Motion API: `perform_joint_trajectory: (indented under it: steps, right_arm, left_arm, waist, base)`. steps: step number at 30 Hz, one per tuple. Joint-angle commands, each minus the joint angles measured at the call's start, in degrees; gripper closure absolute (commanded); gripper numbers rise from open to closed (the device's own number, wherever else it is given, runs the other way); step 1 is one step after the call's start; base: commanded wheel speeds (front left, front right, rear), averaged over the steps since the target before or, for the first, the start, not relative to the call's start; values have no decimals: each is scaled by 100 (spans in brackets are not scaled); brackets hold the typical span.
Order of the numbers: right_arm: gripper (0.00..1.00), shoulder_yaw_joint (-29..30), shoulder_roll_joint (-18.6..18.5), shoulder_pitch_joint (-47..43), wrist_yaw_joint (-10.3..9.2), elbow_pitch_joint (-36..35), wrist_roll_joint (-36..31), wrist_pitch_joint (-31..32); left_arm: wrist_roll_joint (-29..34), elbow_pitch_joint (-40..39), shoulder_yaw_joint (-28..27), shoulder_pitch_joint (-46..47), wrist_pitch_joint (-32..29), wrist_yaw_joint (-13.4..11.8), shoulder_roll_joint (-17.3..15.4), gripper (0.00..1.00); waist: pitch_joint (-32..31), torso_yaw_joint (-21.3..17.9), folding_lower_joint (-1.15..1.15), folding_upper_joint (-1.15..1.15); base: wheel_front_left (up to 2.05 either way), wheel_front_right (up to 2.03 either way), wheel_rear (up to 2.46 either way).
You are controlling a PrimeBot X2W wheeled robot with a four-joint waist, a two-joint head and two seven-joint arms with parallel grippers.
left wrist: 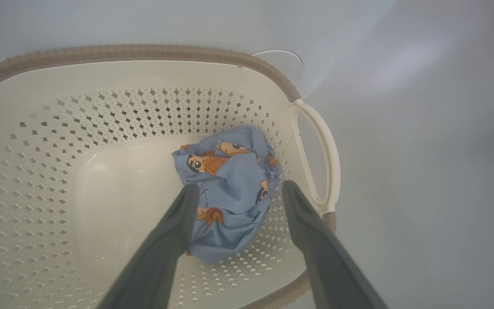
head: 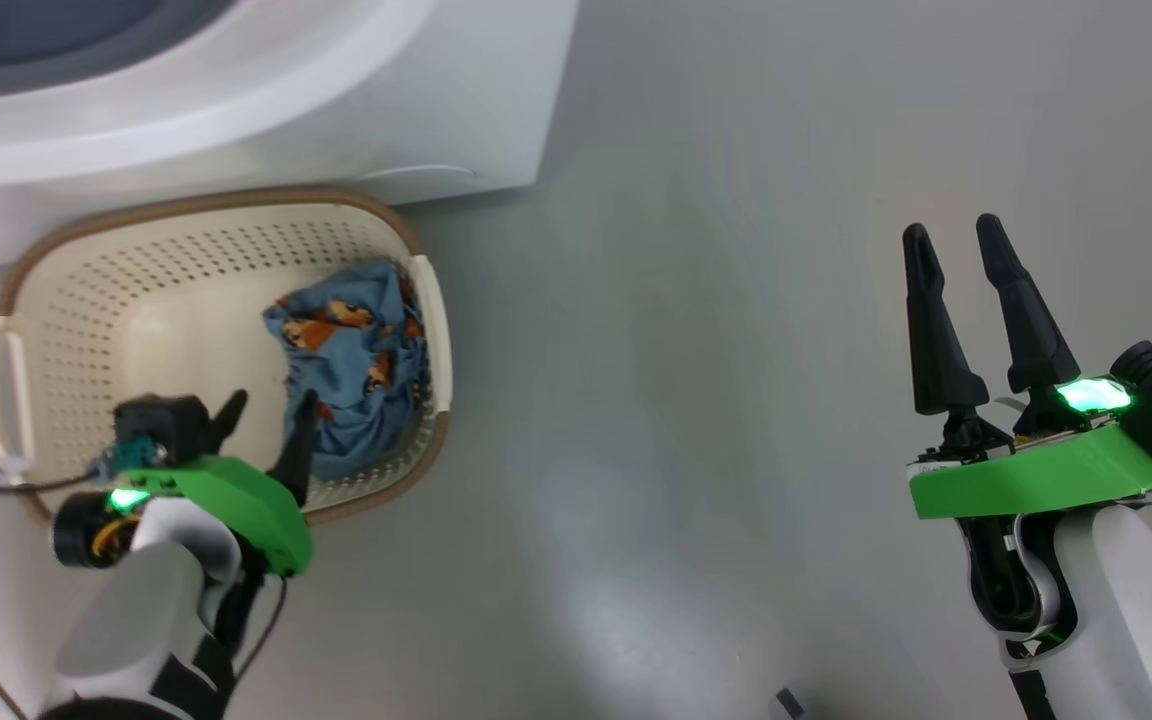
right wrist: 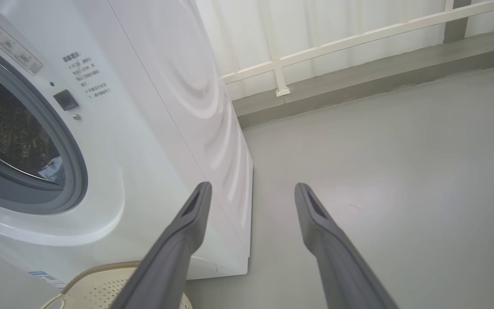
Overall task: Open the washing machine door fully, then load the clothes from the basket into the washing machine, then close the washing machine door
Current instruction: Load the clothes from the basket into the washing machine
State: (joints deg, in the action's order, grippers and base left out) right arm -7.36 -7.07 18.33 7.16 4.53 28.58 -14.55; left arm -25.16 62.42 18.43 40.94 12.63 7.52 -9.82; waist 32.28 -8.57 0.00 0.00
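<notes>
Inside cream perforated plastic basket [left wrist: 101, 111]: crumpled light blue printed cloth [left wrist: 230, 193]
Left gripper [left wrist: 240, 185]: spread wide over cloth
Right gripper [head: 952, 228]: spread, empty

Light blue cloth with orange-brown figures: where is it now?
Head view, left side: the blue cloth lies bunched at the right end of the cream perforated plastic basket, before the white washing machine, by the open left gripper.

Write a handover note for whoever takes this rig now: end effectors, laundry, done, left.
Left end effector: open, fingers straddling the blue cartoon-print garment in the basket, not gripped.
Right end effector: open, empty, over the floor.
Washing machine: drum opening uncovered; a pale blue piece apparently inside.
Done: door open, some loading, seemingly.
Left: grasp and load this garment, close the door.
</notes>
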Motion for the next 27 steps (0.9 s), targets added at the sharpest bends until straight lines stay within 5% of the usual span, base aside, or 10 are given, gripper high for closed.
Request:
perform_joint_trajectory:
  steps: [1,27]
  right_arm:
    - [0,-120,14,9,33,-163,-56,-45]
    - [0,-237,332,298,33,-403,-42,-45]
  left_arm:
    - [-96,-2,-65,85,-31,-3,-243,0]
    - [-1863,328,1808,1365,-1327,-3,-1324,0]
  waist:
    - [294,-291,0,0]
    - [1327,-1051,0,0]
  base:
    - [0,0,0]
    - [0,0,0]
